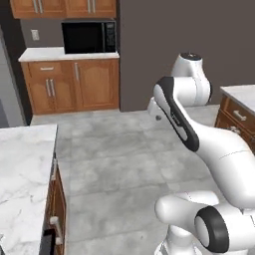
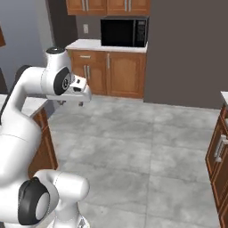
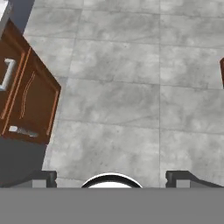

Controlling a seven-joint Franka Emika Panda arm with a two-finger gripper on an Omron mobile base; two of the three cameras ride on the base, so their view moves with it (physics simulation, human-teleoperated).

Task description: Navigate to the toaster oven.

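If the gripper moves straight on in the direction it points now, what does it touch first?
Most likely the grey tiled floor. The open gripper points down at bare tiles, with the wooden cabinet off to one side. Depth is unclear.

A rendered home kitchen is shown. A black microwave (image 1: 90, 37) is set on a pale counter (image 1: 42, 54) above wooden base cabinets (image 1: 72, 85), with wall cabinets (image 1: 63, 8) mounted overhead. A marble-topped island (image 1: 22, 174) is seen at left, a further cabinet run (image 1: 238, 115) at right, and grey floor tiles (image 3: 122, 87) between them.
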